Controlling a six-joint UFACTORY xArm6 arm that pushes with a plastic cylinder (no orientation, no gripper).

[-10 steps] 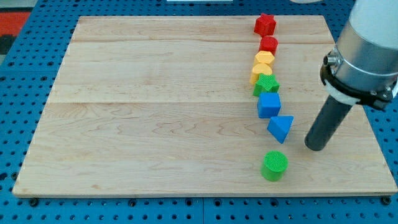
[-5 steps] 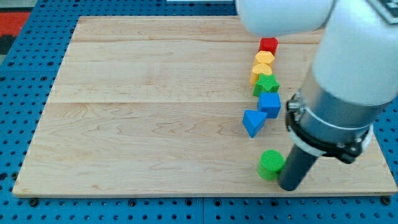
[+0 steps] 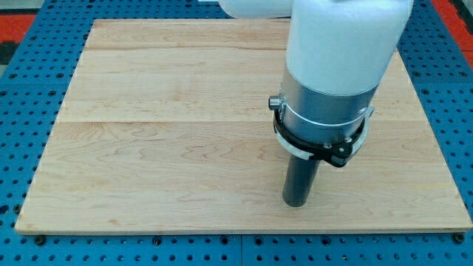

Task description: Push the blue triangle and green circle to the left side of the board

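my tip (image 3: pixel 296 202) – low on wooden board (image 3: pixel 162 133), right of centre | blocks hidden

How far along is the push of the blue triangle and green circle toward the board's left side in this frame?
Done: nothing can be confirmed. No block shows at all; the arm covers the view's right-centre of the board, and no block has reached its left side. In hand: my tip rests on the wood near the bottom edge, right of centre, with no block seen against it. Left: both blocks have yet to appear on the left.

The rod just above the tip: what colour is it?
Dark grey, nearly black, in the camera view; the rod ends at my tip. No blocks show.
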